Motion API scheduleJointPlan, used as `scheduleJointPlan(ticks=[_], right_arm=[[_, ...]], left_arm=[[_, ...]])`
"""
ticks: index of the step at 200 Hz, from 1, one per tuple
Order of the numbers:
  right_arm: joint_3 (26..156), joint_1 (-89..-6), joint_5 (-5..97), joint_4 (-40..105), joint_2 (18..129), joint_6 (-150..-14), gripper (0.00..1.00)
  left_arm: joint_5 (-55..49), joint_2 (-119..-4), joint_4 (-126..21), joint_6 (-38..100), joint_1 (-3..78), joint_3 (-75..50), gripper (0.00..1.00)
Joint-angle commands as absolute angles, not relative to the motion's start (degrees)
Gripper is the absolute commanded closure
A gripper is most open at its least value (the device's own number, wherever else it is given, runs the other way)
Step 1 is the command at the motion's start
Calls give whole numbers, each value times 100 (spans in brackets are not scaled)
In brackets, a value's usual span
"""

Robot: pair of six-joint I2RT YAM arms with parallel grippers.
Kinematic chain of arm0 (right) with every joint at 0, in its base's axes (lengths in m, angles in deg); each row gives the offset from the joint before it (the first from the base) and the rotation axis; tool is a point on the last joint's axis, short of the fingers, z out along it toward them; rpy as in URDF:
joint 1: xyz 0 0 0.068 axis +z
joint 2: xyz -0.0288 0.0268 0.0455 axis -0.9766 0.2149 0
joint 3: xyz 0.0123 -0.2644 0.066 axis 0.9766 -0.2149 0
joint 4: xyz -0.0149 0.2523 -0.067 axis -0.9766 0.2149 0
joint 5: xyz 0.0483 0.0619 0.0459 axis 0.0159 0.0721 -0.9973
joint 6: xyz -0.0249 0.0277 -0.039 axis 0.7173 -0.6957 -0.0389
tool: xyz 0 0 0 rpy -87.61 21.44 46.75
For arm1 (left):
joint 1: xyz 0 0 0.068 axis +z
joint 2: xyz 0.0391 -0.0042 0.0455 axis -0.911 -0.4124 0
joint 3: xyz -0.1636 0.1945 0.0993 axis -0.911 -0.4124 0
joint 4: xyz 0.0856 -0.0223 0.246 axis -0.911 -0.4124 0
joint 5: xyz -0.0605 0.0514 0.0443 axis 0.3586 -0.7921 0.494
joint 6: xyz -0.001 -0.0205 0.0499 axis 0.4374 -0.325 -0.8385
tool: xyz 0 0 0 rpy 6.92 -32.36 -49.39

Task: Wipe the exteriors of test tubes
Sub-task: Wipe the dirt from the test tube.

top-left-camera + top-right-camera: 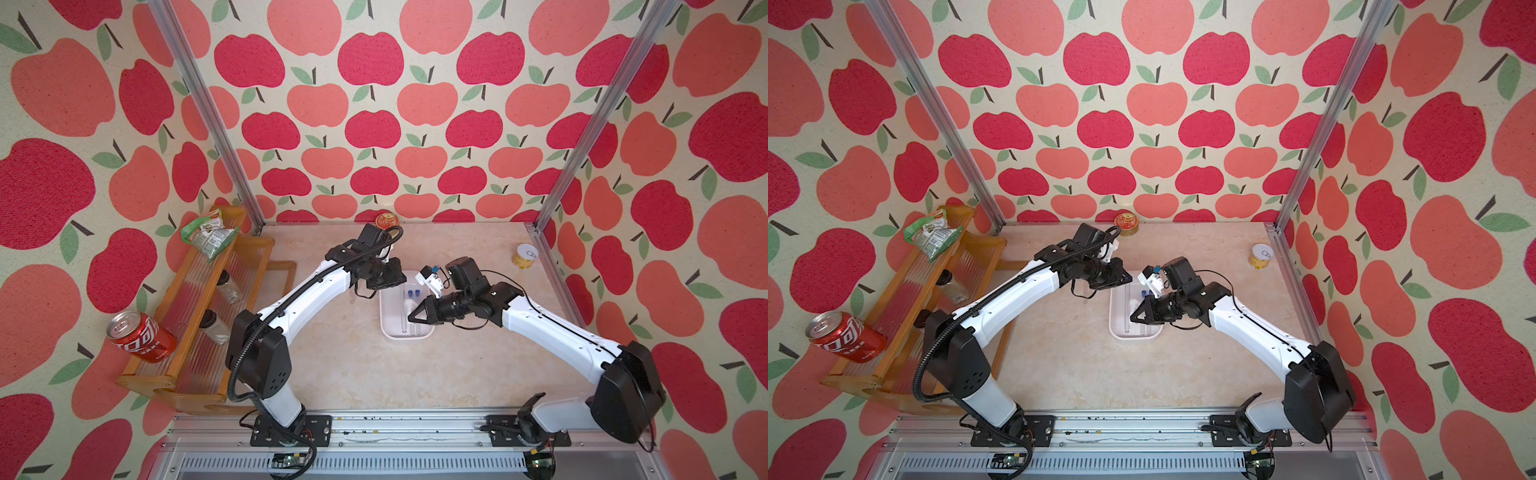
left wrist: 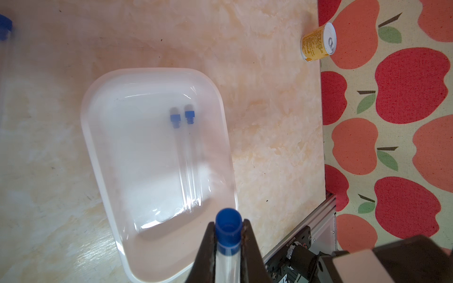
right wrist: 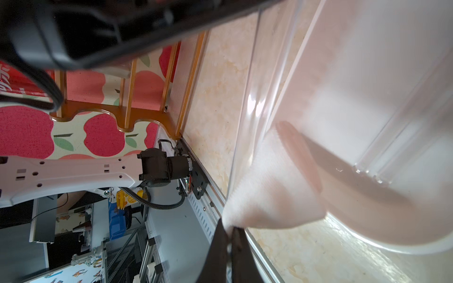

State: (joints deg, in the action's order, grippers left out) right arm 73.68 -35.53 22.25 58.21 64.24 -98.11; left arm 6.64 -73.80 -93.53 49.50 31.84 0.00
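Apple-print walls (image 1: 374, 124) close in three sides of a pale marble tabletop (image 1: 353, 374), with aluminium posts (image 1: 208, 112) at the two back corners and a metal rail (image 1: 395, 424) along the front. Over the middle of it the left gripper (image 2: 229, 223) is clamped on the blue-capped end of the held test tube (image 2: 227, 247), which hangs cap-up above the white tray (image 1: 405, 338). The right gripper (image 3: 229, 229) is pinched tight on a bunched edge of a white cloth (image 3: 269, 183), and in the right wrist view the cloth lies against the lower part of that tube. The glass is clear enough to show the marble straight through, with bright glints along its wall. Two more test tubes (image 2: 193, 159) lie side by side on the tray floor, blue caps toward the back wall, rounded ends toward the front. Another blue cap (image 2: 4, 27) shows at the very edge of the left wrist view, too blurred to say more. Open marble runs forward from the tray to the rail and across to the right edge. A wooden rack (image 1: 195, 316) crowds the left edge, carrying a green packet (image 1: 208, 235), two dark-lidded jars (image 1: 228, 286) and a red soda can (image 1: 139, 336) standing upright. A red-and-gold tin (image 1: 387, 220) sits against the back wall and a yellow can (image 1: 524, 254) near the right rear post, both well apart from the tray.
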Motion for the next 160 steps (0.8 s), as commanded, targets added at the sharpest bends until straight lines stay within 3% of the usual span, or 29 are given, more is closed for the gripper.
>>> scheduleJointPlan(ticks=[1, 46, 123, 160], right_arm=[[7104, -3484, 2147, 5673, 6194, -10000, 100], [7415, -3647, 2170, 5759, 6342, -9888, 100], [9072, -3955, 2364, 6497, 7288, -9624, 100], [9026, -3936, 2386, 6609, 7272, -9654, 100]], left_arm=[[752, -7494, -9344, 4994, 3176, 159, 88], [781, -7454, -9329, 5015, 3163, 117, 88], [760, -7303, -9284, 5084, 3100, -68, 88], [735, -7284, -9269, 5078, 3102, -79, 88]])
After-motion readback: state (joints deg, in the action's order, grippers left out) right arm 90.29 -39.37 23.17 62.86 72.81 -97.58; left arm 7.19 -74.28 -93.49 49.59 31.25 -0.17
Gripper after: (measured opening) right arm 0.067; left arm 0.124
